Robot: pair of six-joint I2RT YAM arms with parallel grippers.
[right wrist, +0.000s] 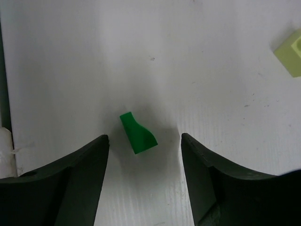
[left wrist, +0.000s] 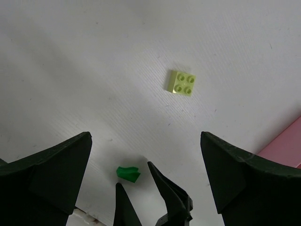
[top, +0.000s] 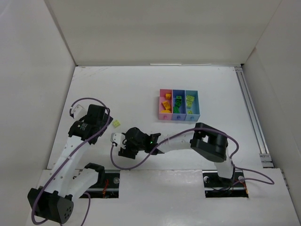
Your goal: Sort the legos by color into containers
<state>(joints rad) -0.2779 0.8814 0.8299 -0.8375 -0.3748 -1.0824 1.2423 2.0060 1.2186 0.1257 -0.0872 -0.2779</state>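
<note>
The right tool (right wrist: pixel 144 137) stands partly open low over the white surface (right wrist: pixel 141 47). One dark finger is on each side of a small green piece (right wrist: pixel 137 133), and there is a clear gap to each finger, so it grips nothing. The green piece is a sloped brick lying on the surface. In the right wrist view its long axis runs on a slant, with the narrow end toward the upper left, away from the tool, and the broad end toward the lower right. It lies roughly along the gap between the fingers, not across it. From these views I cannot tell whether the fingertips touch the surface.

The left tool (left wrist: pixel 146 139) is wide open and holds nothing. Ahead of it a pale lime brick (left wrist: pixel 181 83) lies flat with its four studs up. The brick is square, so it has no long axis, and it is turned slightly off square to the view. It sits near the green piece but apart from it.

The three containers stand well apart from both pieces, joined in a row. The pink bin (top: pixel 160 104) holds orange-yellow bricks, the medium blue bin (top: pixel 173 106) holds green ones, and the light blue bin (top: pixel 197 104) holds lime ones.
</note>
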